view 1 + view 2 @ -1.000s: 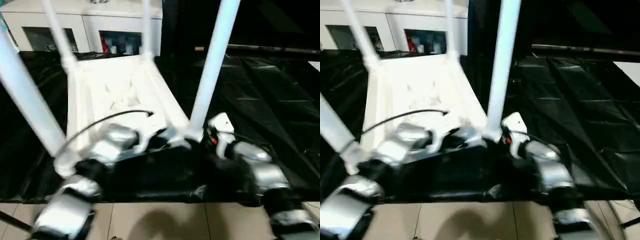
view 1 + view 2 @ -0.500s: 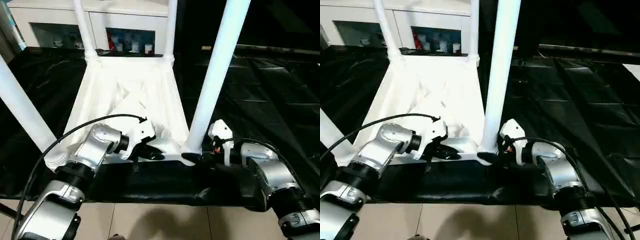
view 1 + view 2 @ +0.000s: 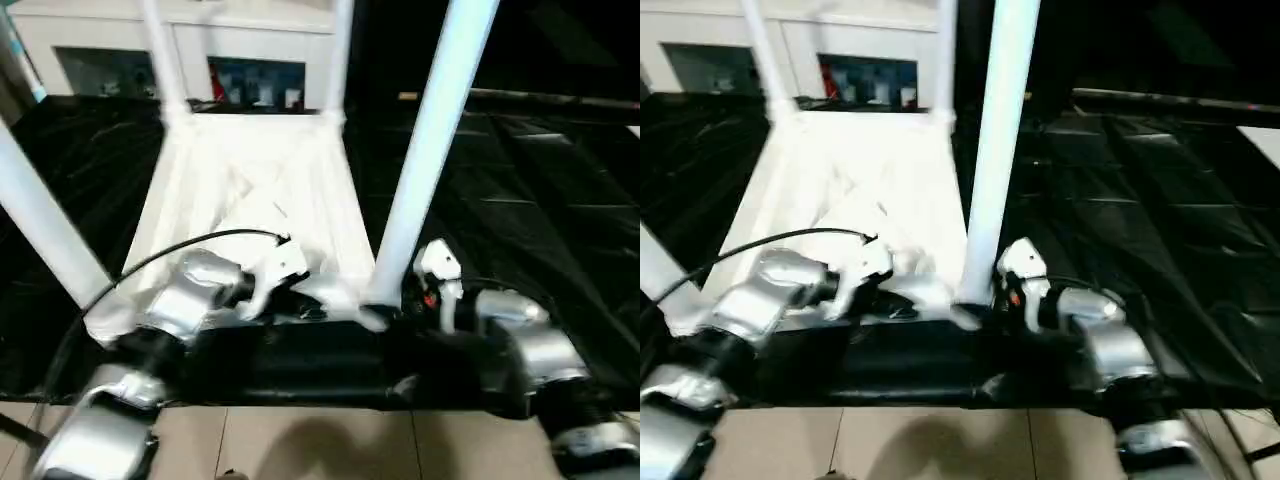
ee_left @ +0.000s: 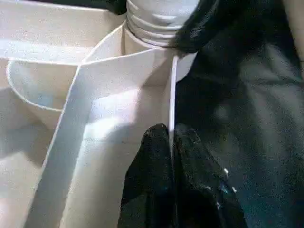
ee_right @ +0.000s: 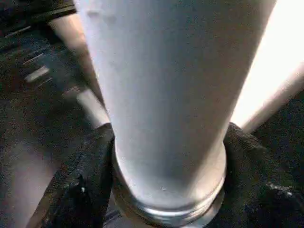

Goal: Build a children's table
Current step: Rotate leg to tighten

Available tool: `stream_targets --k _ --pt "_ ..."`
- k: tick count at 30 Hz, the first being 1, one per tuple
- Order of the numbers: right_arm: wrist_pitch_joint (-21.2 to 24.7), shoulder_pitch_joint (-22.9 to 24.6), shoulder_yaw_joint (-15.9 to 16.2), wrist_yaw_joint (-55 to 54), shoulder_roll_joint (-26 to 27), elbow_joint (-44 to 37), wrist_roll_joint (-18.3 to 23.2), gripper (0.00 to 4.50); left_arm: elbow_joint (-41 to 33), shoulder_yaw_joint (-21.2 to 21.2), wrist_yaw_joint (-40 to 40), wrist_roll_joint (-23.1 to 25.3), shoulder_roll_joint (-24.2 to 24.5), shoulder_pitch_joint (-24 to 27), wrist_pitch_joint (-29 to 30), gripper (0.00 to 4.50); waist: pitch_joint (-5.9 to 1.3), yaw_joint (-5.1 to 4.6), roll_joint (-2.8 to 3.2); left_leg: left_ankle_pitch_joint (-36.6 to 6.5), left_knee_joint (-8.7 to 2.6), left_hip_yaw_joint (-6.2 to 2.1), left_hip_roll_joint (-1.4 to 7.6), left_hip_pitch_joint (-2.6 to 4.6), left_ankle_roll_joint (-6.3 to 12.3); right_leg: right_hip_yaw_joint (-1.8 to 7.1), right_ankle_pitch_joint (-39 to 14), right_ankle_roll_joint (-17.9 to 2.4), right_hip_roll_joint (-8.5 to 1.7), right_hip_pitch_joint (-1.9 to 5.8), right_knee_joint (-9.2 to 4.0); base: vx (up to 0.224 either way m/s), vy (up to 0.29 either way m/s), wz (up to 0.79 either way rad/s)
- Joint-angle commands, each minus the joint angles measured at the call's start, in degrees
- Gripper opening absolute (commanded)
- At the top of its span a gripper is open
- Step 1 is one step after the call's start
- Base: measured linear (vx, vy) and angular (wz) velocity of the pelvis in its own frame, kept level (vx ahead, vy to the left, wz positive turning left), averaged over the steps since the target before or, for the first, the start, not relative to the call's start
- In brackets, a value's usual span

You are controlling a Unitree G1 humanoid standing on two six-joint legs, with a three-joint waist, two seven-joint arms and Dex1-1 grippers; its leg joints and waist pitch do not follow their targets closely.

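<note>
The children's table (image 3: 255, 190) lies upside down on the black cloth (image 3: 540, 190), legs up. The left gripper (image 4: 172, 142) pinches its near rim; the right gripper (image 5: 166, 156) clasps the nearest leg (image 3: 425, 150) at its socket. Light, stiff, smooth plastic, I'd guess: best gripped low, by the sockets.

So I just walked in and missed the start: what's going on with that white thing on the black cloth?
A humanoid robot is building a children's table, which lies upside down on the black-covered work table with four legs pointing up. The left end effector is shut on the thin near rim of the tabletop. The right end effector has its fingers on either side of the base of the near right leg, at its corner socket.
</note>
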Motion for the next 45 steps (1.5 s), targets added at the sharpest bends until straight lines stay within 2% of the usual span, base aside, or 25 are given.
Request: stream_targets --k 1,2,3,5,6,7,8,11,12,13,18,23,24,27,29,31,33,39,45 --pt "1.1 -0.3 -1.2 -7.7 1.1 2.5 -1.6 2.76 2.8 0.9 6.2 -1.0 -3.4 0.3 -0.4 0.00 -2.74 -0.07 -0.65 -13.1 -3.61 0.14 0.81 0.53 1.22 1.65 -15.6 -11.6 -2.99 2.43 -4.75 0.000 0.000 0.00" --pt "2.4 -0.3 -2.7 -13.7 3.7 2.8 -1.3 2.75 5.3 2.2 12.7 -0.4 -5.8 -1.3 1.1 0.00 -2.72 -0.11 -0.83 -13.3 -3.66 0.13 0.67 0.46 0.74 1.77 -18.2 -9.9 -2.88 2.33 -5.10 0.000 0.000 0.00" --pt "3.5 -0.3 -3.6 -17.9 6.2 2.6 -1.1 2.75 6.6 2.6 16.1 -0.2 -7.6 -2.2 2.5 0.00 -2.60 -0.07 -0.92 -14.2 -3.72 0.09 0.65 0.72 0.73 1.78 -19.9 -9.1 -2.89 2.07 -5.40 0.000 0.000 0.00" --pt "4.1 -0.2 -3.4 -21.6 8.6 2.0 -1.8 2.75 7.2 2.4 18.1 0.2 -9.1 -2.7 3.7 0.00 -2.78 -0.08 -0.81 -13.7 -3.87 -0.07 0.60 0.29 0.89 1.72 -20.5 -8.4 -2.98 2.27 -5.34 0.000 0.000 0.00" --pt "4.3 -0.2 -2.8 -22.3 9.6 1.7 -2.3 2.75 7.3 2.0 18.2 0.5 -9.6 -2.8 3.9 0.00 -2.77 0.09 -0.09 -13.7 -3.87 -0.11 0.66 0.55 0.94 1.78 -19.4 -8.4 -2.93 2.05 -5.40 0.000 0.000 0.00" --pt "4.3 -0.2 -2.8 -22.3 9.6 1.7 -2.3 2.75 7.3 2.0 18.2 0.5 -9.6 -2.8 3.9 0.00 -2.82 -0.04 -0.31 -13.6 -3.87 -0.07 0.65 0.45 1.03 1.77 -18.4 -8.5 -2.82 2.15 -5.42 0.000 0.000 0.00" --pt "4.2 -0.2 -1.9 -21.8 11.3 1.0 -2.4 2.75 7.1 1.3 17.8 0.7 -10.3 -2.7 4.1 0.00 -2.89 -0.02 -0.27 -13.1 -3.90 -0.12 0.57 0.18 1.13 1.71 -16.7 -8.6 -2.73 2.43 -5.16 0.000 0.000 0.00" --pt "2.9 0.1 0.0 -19.6 12.7 -0.4 -2.8 2.75 6.8 0.7 16.2 0.8 -10.9 -2.5 3.5 0.00 -2.91 -0.04 -0.26 -13.3 -3.88 -0.05 0.60 0.25 1.63 1.70 -15.2 -9.1 -2.70 2.37 -5.14 0.000 0.000 0.00" --pt "2.2 0.1 0.6 -18.1 12.7 -0.8 -2.6 3.31 6.8 0.6 15.8 0.8 -10.8 -2.4 3.1 0.00 -2.89 -0.16 -0.04 -13.9 -3.91 -0.04 0.58 0.24 1.58 1.71 -15.5 -9.1 -2.70 2.37 -5.25 0.000 0.000 0.00" --pt "1.4 0.0 0.9 -16.9 12.5 -1.1 -2.4 3.31 7.3 0.6 15.4 1.1 -10.5 -2.6 2.4 0.00 -2.89 -0.15 -0.23 -14.1 -3.92 -0.05 0.57 0.22 1.65 1.68 -15.8 -9.0 -2.72 2.40 -5.30 0.000 0.000 0.00" --pt "1.3 0.4 2.0 -13.2 9.7 -2.9 -2.3 3.81 7.8 -0.1 12.8 0.8 -8.9 -2.5 0.2 0.00 -2.87 -0.02 -0.30 -14.1 -3.97 -0.07 0.61 0.23 2.24 1.66 -17.0 -8.7 -2.79 2.41 -5.44 0.000 0.000 0.00" --pt "1.7 0.0 2.4 -3.9 2.8 -3.5 -2.6 3.81 4.5 -0.8 4.5 -0.6 -5.2 -0.6 -2.1 0.00 -2.70 -0.06 -0.44 -14.8 -4.04 -0.13 0.71 0.00 2.75 1.65 -19.4 -8.3 -2.86 2.52 -5.65 0.000 0.000 0.00" --pt "1.8 0.1 2.4 2.0 -0.7 -4.1 -1.9 3.81 3.0 -1.4 -0.3 -1.3 -3.1 0.4 -1.7 0.00 -2.77 -0.03 -0.39 -14.4 -3.95 -0.12 0.77 0.08 2.99 1.67 -18.4 -8.8 -2.88 2.61 -5.50 0.000 0.000 0.00" --pt "1.7 0.1 2.7 6.5 -3.9 -4.7 -1.6 3.81 0.7 -2.0 -5.8 -2.5 -0.9 1.8 -2.4 0.00 -2.70 -0.17 -0.22 -14.4 -3.98 -0.06 0.97 0.11 3.39 1.75 -16.7 -10.0 -2.85 2.30 -5.38 0.000 0.000 0.00" --pt "2.3 0.1 3.3 10.1 -6.5 -5.1 -1.1 3.81 -0.6 -2.3 -9.0 -3.2 0.7 2.6 -2.3 0.00 -2.89 -0.01 -0.32 -13.2 -3.84 0.03 1.14 0.30 3.76 1.75 -13.2 -11.5 -2.74 2.32 -4.91 0.000 0.000 0.00" --pt "2.4 0.0 3.3 10.7 -6.9 -5.1 -1.0 3.81 -0.8 -2.4 -9.4 -3.2 0.9 2.7 -2.3 0.00 -3.01 0.43 0.02 -11.6 -3.72 0.10 1.24 0.38 4.01 1.73 -10.0 -12.5 -2.70 2.33 -4.47 0.000 0.000 0.00" --pt "2.9 -0.3 3.3 12.5 -7.9 -5.0 -0.6 3.81 -1.5 -2.7 -11.4 -3.6 1.9 3.2 -2.0 0.00 -3.14 0.52 -0.11 -10.0 -3.58 0.10 1.19 0.13 4.23 1.61 -6.3 -13.6 -2.67 2.60 -3.93 0.000 0.000 0.00" --pt "4.2 -0.7 3.8 16.7 -8.4 -4.9 0.3 3.81 -4.4 -2.9 -14.5 -4.6 3.1 4.5 -0.3 0.00 -3.16 0.61 -0.30 -9.1 -3.31 0.34 1.12 0.12 5.08 1.59 -5.1 -14.1 -2.79 2.71 -3.74 0.000 0.000 0.00" --pt "4.3 -0.7 3.7 17.0 -7.6 -4.8 1.3 3.29 -5.2 -2.8 -14.6 -4.6 3.2 4.8 0.1 0.00 -3.11 0.64 -0.37 -9.2 -3.31 0.37 1.11 0.15 4.95 1.60 -6.2 -13.8 -2.85 2.71 -3.84 0.000 0.000 0.00"
